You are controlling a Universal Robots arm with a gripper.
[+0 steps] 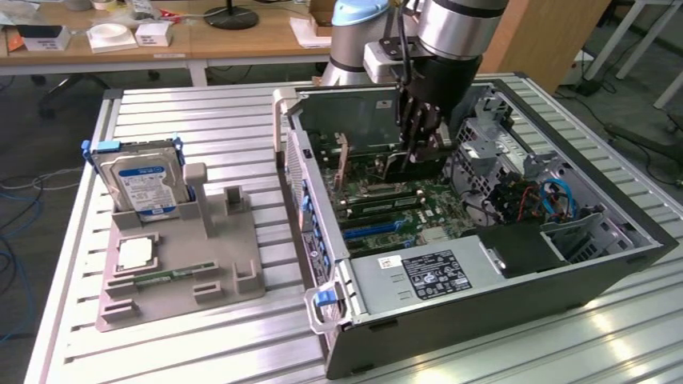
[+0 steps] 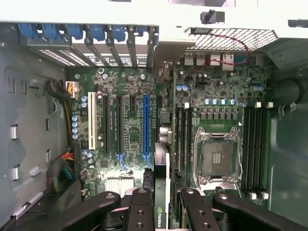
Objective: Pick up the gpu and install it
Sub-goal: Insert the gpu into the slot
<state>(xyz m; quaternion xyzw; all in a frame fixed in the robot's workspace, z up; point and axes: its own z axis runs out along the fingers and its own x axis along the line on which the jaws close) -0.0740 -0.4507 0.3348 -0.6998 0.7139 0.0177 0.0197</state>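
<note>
Pincer [image 2: 161,211] is gripping the gpu [image 2: 160,192] edge-on, NVIDIA logo showing between the fingers [image 2: 139,211], hanging over the motherboard [image 2: 211,96] inside the open case [image 1: 597,272], centre-right in the exterior view.

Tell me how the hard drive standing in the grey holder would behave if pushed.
The hard drive stands upright on edge in the grey holder, so it could tip if nudged high. Its boxy metal-looking body suggests it is stiff and probably heavy for its size; it would not roll.
</note>
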